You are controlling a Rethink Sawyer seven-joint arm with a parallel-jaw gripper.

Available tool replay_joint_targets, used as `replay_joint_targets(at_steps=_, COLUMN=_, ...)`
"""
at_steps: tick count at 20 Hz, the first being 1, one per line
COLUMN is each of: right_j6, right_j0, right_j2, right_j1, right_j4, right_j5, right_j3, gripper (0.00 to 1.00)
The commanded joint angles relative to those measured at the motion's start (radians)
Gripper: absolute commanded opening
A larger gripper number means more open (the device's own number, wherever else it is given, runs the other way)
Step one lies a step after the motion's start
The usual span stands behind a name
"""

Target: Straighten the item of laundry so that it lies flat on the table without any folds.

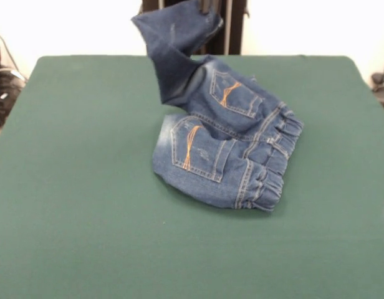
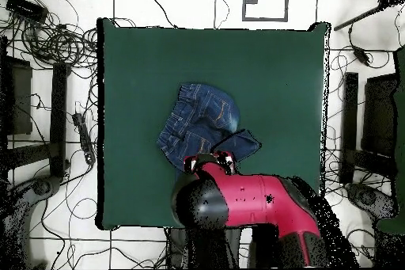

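Observation:
The dark blue denim jeans [image 1: 229,149] lie bunched on the green table [image 1: 86,205], back pockets with orange stitching facing up and the elastic waistband at the right. One leg [image 1: 176,43] is pulled up off the table to the top edge, where my gripper [image 1: 209,6] is shut on its end. Only the gripper's tips show there. In the overhead view the jeans [image 2: 198,120] lie mid-table, and the red arm [image 2: 253,199] covers the gripper [image 2: 222,157] above the lifted leg.
The table edge runs close behind the lifted leg, with the dark pedestal [image 1: 232,28] beyond it. Cables and equipment [image 2: 47,29] lie on the floor around the table. Green surface extends widely on all sides of the jeans.

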Motion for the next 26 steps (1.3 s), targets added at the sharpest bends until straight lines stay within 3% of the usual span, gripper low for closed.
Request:
replay_joint_targets(at_steps=1, right_j6=0.04, right_j0=0.053, right_j2=0.118, right_j1=-0.048, right_j4=0.119, right_j5=0.124, right_j3=0.0, gripper=0.0)
replay_joint_targets(at_steps=3, right_j6=0.034, right_j0=0.026, right_j2=0.149, right_j1=-0.06, right_j4=0.176, right_j5=0.1, right_j3=0.042, gripper=0.0)
replay_joint_targets(at_steps=7, right_j6=-0.065, right_j0=0.01, right_j2=0.182, right_j1=-0.088, right_j4=0.216, right_j5=0.226, right_j3=0.036, gripper=0.0)
replay_joint_targets(at_steps=11, right_j6=0.014, right_j0=0.074, right_j2=0.11, right_j1=-0.065, right_j4=0.145, right_j5=0.256, right_j3=-0.024, gripper=0.0)
replay_joint_targets(at_steps=14, right_j6=0.025, right_j0=0.071, right_j2=0.112, right_j1=-0.058, right_j4=0.176, right_j5=0.287, right_j3=0.002, gripper=0.0)
replay_joint_targets(at_steps=17, right_j6=0.069, right_j0=0.082, right_j2=0.101, right_j1=-0.056, right_j4=0.194, right_j5=0.211, right_j3=0.058, gripper=0.0)
replay_joint_targets(at_steps=20, right_j6=0.078, right_j0=0.069, right_j2=0.105, right_j1=0.013, right_j4=0.173, right_j5=0.083, right_j3=0.096, gripper=0.0)
replay_joint_targets(at_steps=24, right_j6=0.106, right_j0=0.073, right_j2=0.071, right_j1=0.104, right_j4=0.099, right_j5=-0.038, right_j3=0.069, gripper=0.0)
replay_joint_targets(at_steps=26, right_j6=0.09, right_j0=0.066, right_j2=0.074, right_j1=0.106, right_j4=0.092, right_j5=-0.031, right_j3=0.057, gripper=0.0)
